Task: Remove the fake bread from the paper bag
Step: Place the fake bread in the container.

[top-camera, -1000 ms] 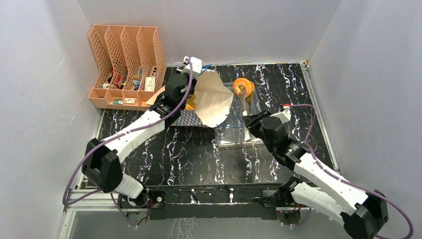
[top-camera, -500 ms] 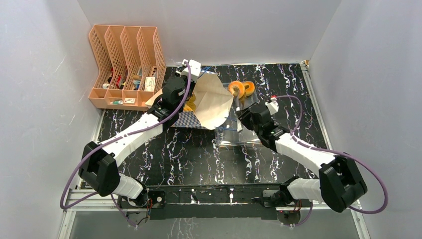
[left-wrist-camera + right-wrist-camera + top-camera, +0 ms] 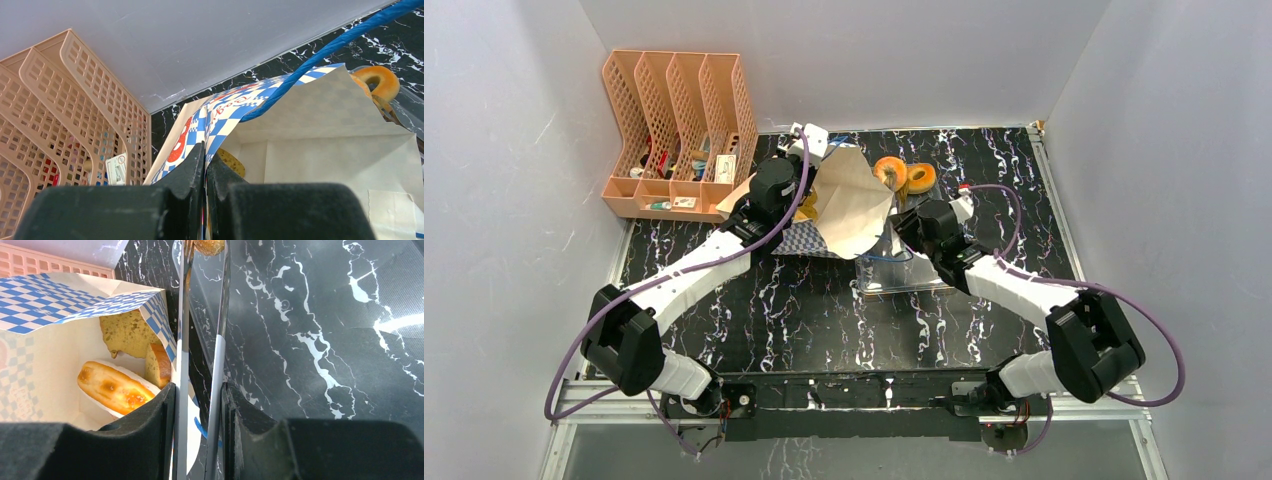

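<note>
The right arm has swung in toward the paper bag (image 3: 854, 205), bringing the glazed ring (image 3: 887, 172) at the tips of the tongs (image 3: 218, 360) up against the bag's raised flap. A second ring (image 3: 920, 178) lies just beside it on the clear tray (image 3: 904, 275). A peach organizer (image 3: 679, 120) stands at the counter's (image 3: 804, 310) far left. The right fingers (image 3: 155, 410) are clenched on the tongs. The left fingers (image 3: 187, 175) pinch the bag's checkered rim under the blue cord handle (image 3: 325, 45). Inside the bag, the long loaf (image 3: 112, 387) and toast slice (image 3: 127, 332) lie just left of the right fingers.
</note>
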`<state>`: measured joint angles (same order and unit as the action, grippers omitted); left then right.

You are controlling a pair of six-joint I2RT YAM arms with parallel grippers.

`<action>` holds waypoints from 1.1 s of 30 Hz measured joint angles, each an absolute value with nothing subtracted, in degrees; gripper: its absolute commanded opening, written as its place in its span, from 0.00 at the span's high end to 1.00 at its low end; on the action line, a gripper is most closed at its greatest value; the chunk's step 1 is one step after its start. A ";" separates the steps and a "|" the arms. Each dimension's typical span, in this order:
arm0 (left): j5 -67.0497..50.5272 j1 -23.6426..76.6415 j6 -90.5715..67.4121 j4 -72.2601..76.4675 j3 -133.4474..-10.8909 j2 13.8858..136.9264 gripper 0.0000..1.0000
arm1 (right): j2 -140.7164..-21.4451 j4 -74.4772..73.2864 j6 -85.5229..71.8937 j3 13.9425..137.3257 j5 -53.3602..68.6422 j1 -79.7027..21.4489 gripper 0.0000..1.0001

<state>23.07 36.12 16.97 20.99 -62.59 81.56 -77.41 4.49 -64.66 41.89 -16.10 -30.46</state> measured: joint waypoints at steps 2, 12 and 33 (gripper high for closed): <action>23.07 36.12 16.95 21.12 -62.54 81.54 1.00 | -78.04 4.49 -64.69 42.04 -16.10 -30.46 0.87; 23.05 36.12 16.93 22.13 -61.82 81.54 1.00 | -79.99 4.49 -65.28 42.72 -16.16 -30.46 0.59; 23.07 36.07 16.45 22.15 -61.80 81.54 1.00 | -79.55 4.49 -65.87 42.65 -16.36 -30.37 0.69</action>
